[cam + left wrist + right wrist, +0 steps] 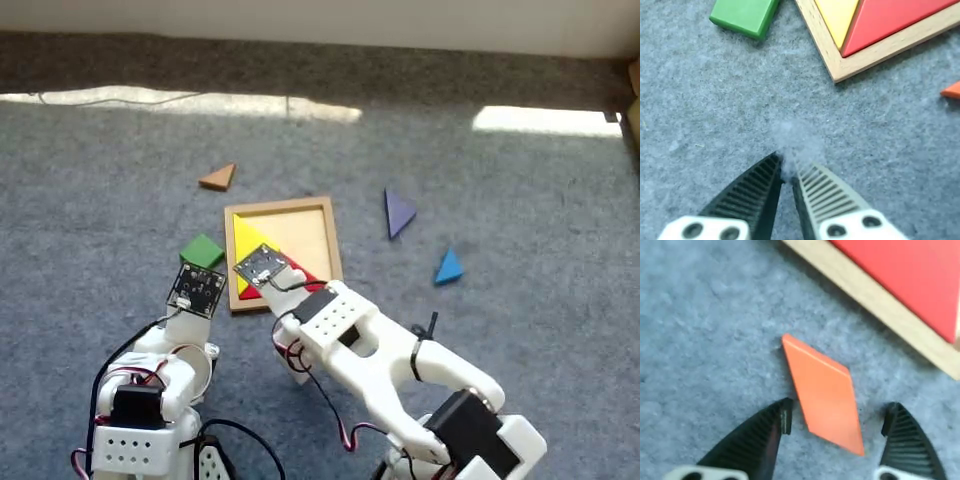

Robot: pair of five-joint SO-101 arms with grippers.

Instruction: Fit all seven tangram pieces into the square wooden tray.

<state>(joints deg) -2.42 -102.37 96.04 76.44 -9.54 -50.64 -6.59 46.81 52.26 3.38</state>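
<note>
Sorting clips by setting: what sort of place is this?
Probably an indoor room: a grey carpet-like surface, a pale wall along its far edge, and sunlight patches as if from windows.

A grey carpet (520, 200) carries everything. The wooden tray (280, 206) lies near its middle, with a green block (202, 250) just beside it toward the left edge. A brown triangle (218, 178) lies nearer the far edge. Toward the right edge lie a purple triangle (399, 212) and a blue triangle (449, 267), apart from each other. An orange parallelogram (823, 392) lies close outside the tray's rim.
</note>
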